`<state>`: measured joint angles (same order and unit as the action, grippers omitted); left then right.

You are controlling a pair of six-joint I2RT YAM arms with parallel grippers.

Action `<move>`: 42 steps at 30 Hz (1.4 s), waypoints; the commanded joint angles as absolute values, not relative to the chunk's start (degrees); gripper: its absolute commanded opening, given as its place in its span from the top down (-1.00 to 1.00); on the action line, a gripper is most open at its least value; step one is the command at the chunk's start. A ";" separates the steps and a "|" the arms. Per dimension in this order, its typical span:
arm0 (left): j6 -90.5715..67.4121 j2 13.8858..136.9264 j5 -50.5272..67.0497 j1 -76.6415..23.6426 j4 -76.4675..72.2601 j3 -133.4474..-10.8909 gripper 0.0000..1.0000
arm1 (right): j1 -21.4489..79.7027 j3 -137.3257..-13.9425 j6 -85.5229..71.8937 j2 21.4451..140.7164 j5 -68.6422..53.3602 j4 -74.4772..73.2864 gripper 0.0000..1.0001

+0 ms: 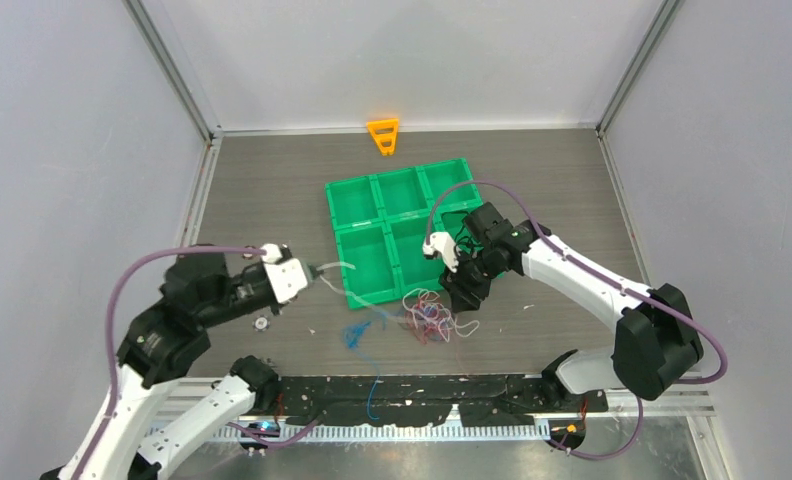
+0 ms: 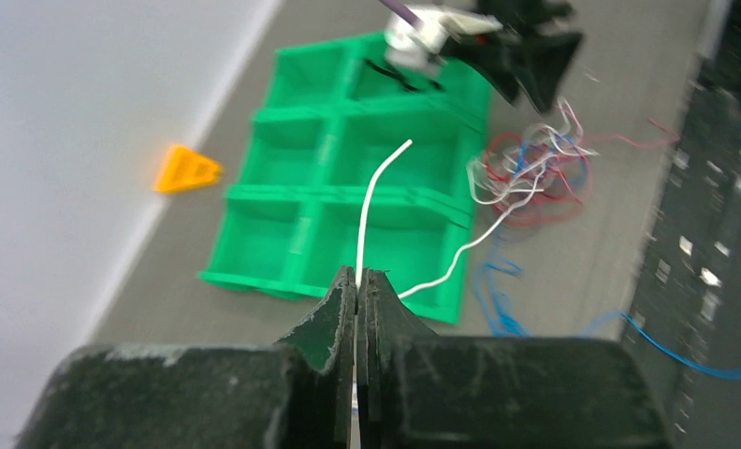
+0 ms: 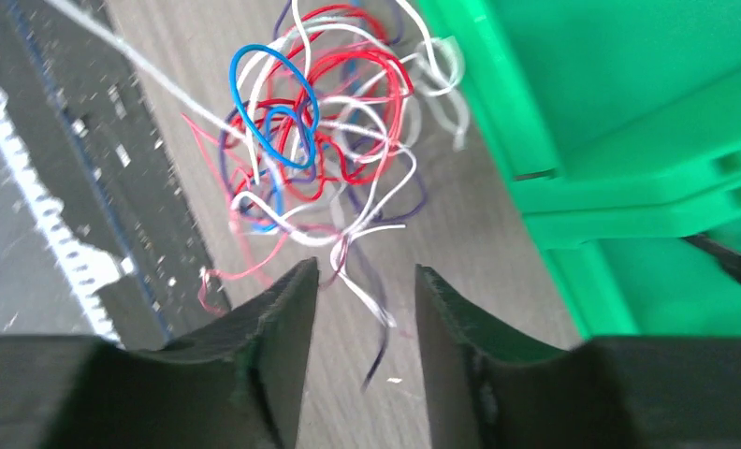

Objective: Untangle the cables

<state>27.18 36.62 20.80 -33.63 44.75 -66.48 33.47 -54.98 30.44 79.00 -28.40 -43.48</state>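
Note:
A tangle of thin red, white, blue and purple cables (image 1: 429,314) lies on the table just in front of the green tray (image 1: 367,212). It shows close in the right wrist view (image 3: 320,131) and farther off in the left wrist view (image 2: 532,173). My left gripper (image 2: 359,276) is shut on a white cable (image 2: 374,201) whose free end curls up over the tray; the other end runs to the tangle. My right gripper (image 3: 365,276) is open just above the tangle's right edge, holding nothing. A loose blue cable (image 1: 357,333) lies left of the tangle.
The green tray has six compartments; a black cable (image 1: 462,240) lies in its right front one. An orange triangular piece (image 1: 383,135) stands by the back wall. A small silver disc (image 1: 261,322) lies under the left arm. A black strip (image 1: 422,395) runs along the near edge.

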 commanded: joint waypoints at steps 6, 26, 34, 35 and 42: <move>36.55 41.00 28.32 -33.32 50.35 -47.41 1.00 | 33.92 -55.27 41.06 73.77 -31.14 -50.84 -0.05; 37.90 50.37 31.80 -34.30 45.46 -43.08 0.56 | 39.71 -57.13 24.24 70.93 -31.10 -39.69 -0.36; 4.33 56.05 34.24 -37.75 22.04 -42.63 0.01 | 39.59 -57.51 24.25 77.51 -29.44 -42.98 -0.31; 2.36 56.88 32.37 -38.93 18.86 -41.82 0.09 | 39.52 -57.45 24.65 77.65 -29.11 -43.11 -0.31; -6.99 69.22 27.88 -43.71 9.52 -40.93 0.37 | 38.44 -56.88 24.32 77.69 -27.29 -44.93 -0.25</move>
<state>2.72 63.46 29.91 -42.15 19.18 -41.85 39.13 -55.83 24.82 78.30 -28.80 -43.46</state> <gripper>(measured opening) 0.334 0.634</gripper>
